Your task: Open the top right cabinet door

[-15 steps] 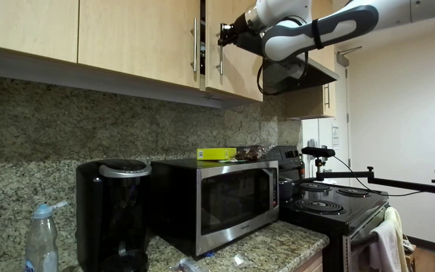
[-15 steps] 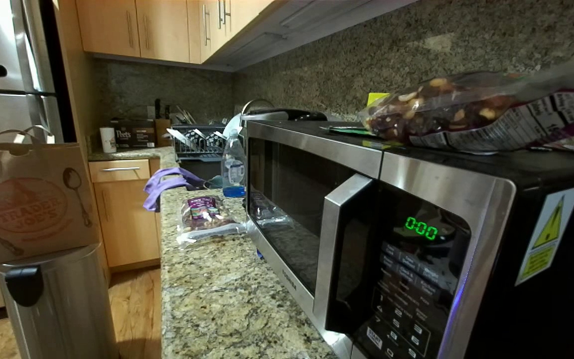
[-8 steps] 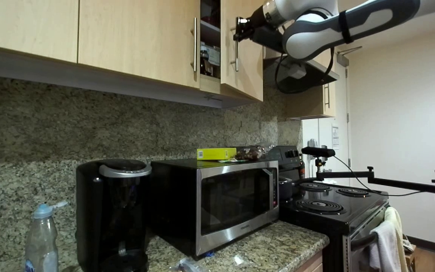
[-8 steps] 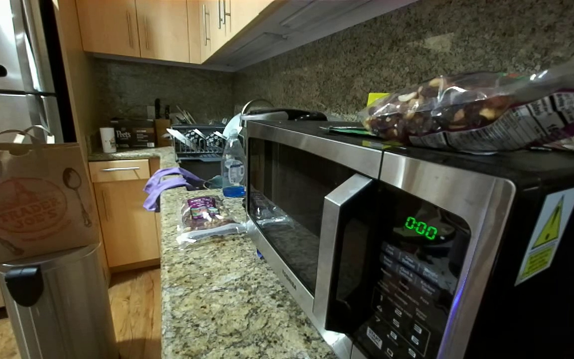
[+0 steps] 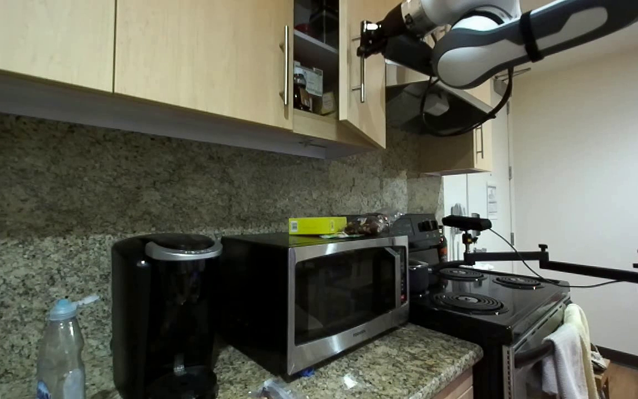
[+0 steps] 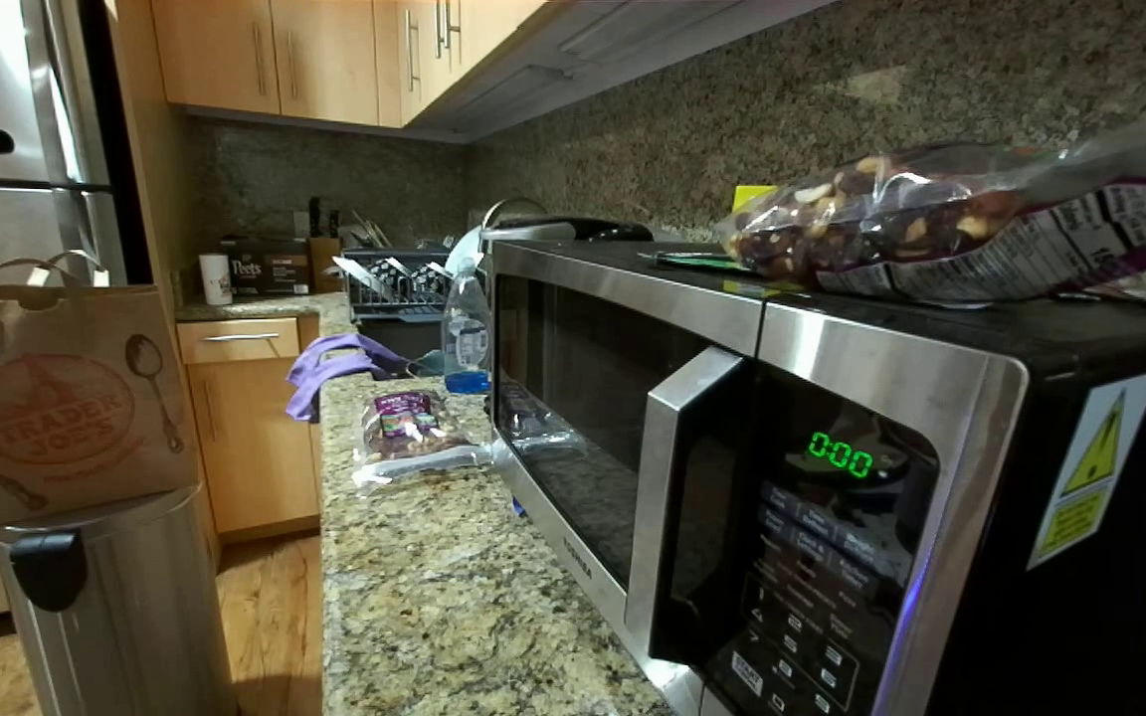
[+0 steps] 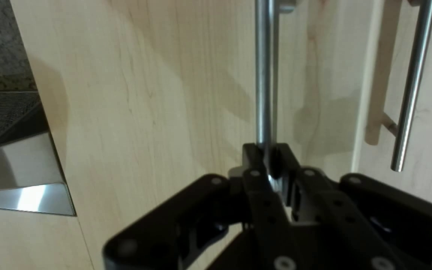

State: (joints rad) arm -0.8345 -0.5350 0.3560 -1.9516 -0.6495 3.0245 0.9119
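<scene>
The light-wood cabinet door on the upper right stands partly open, swung outward on its right side. Its vertical metal bar handle shows in an exterior view and in the wrist view. My gripper is at the upper part of this handle. In the wrist view, the gripper has its two dark fingers closed around the bar. Through the gap, shelves with a dark bottle and small packages show. The gripper and this door are out of view in the remaining exterior view.
The neighbouring door is closed, its bar handle beside the opening. A range hood lies behind the arm. Below are a microwave, a coffee maker and a stove. A black camera arm extends over the stove.
The gripper has moved right and outward with the handle. The door has swung from slightly ajar to wider open, showing more of the shelves.
</scene>
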